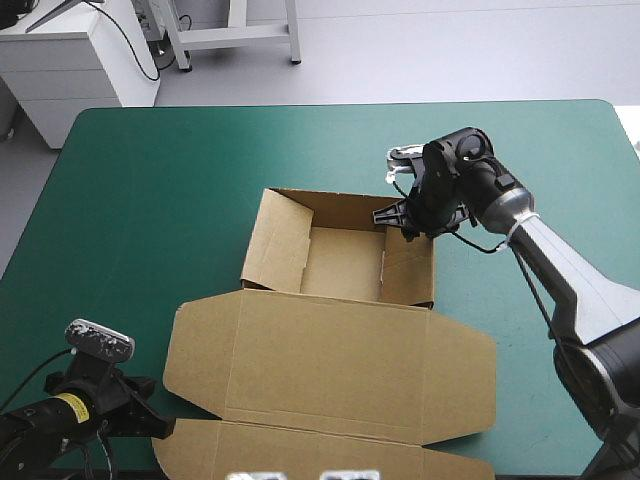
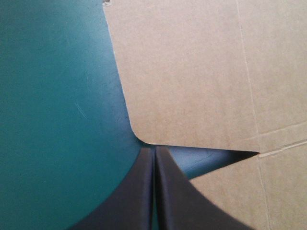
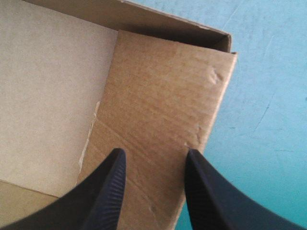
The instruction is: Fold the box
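Note:
The brown box (image 1: 340, 330) lies mid-table. Its tray (image 1: 345, 262) has raised walls at the back, and the wide lid lies flat toward the table's front edge. My right gripper (image 1: 400, 222) hangs over the tray's far right corner. In the right wrist view the right gripper (image 3: 154, 154) is open, its fingers astride the tray's right wall panel (image 3: 163, 110), which leans inward over the tray floor (image 3: 48, 91). My left gripper (image 1: 160, 427) sits low at the front left. It is shut (image 2: 154, 149), with its tip at the notch beside the lid's rounded left flap (image 2: 192, 72).
Bare teal-green cover (image 1: 150, 190) surrounds the box on the left, back and right. A white cabinet (image 1: 70, 60) stands beyond the table's far left corner. The lid's front flap (image 1: 300, 455) reaches close to the table's front edge.

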{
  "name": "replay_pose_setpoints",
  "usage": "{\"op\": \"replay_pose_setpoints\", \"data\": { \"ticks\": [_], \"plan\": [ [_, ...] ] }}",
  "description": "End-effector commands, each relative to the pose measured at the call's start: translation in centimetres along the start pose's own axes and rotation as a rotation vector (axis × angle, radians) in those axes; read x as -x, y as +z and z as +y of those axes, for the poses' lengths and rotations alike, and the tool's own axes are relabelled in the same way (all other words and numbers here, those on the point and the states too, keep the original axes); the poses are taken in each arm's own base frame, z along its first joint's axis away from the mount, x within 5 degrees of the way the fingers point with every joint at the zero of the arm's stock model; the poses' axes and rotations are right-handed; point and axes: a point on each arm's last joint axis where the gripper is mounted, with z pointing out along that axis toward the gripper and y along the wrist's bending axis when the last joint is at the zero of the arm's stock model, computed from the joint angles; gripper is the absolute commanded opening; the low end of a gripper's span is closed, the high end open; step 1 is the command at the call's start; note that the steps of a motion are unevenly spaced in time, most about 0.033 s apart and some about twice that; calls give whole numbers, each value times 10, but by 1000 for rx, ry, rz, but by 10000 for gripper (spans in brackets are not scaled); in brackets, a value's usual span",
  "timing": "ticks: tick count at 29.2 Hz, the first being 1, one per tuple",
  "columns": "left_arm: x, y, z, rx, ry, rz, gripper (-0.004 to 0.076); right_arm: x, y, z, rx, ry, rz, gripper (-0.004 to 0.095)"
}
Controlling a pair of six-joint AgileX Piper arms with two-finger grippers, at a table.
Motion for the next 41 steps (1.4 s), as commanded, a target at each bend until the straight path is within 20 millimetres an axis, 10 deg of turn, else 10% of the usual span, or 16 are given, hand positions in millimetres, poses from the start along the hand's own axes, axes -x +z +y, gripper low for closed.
{"op": "replay_pose_setpoints", "data": {
  "ticks": [1, 8, 22, 31, 41],
  "plan": [
    [10, -5, -1, -5, -4, -79, -8, -4, -39, -6, -5, -6, -95, 373],
    [11, -6, -1, -4, -4, -94, -8, -8, -42, -7, 0, -3, -93, 373],
    [11, -6, -1, -6, -7, -96, -8, -30, 28, -9, -2, -31, 106, 364],
    [11, -5, -1, -8, -9, -86, -8, -23, 35, -9, -12, -44, 50, -17],
    [1, -5, -2, -15, -9, 21, -8, -16, 12, -94, -166, 70, 42, -20]
  ]
}}
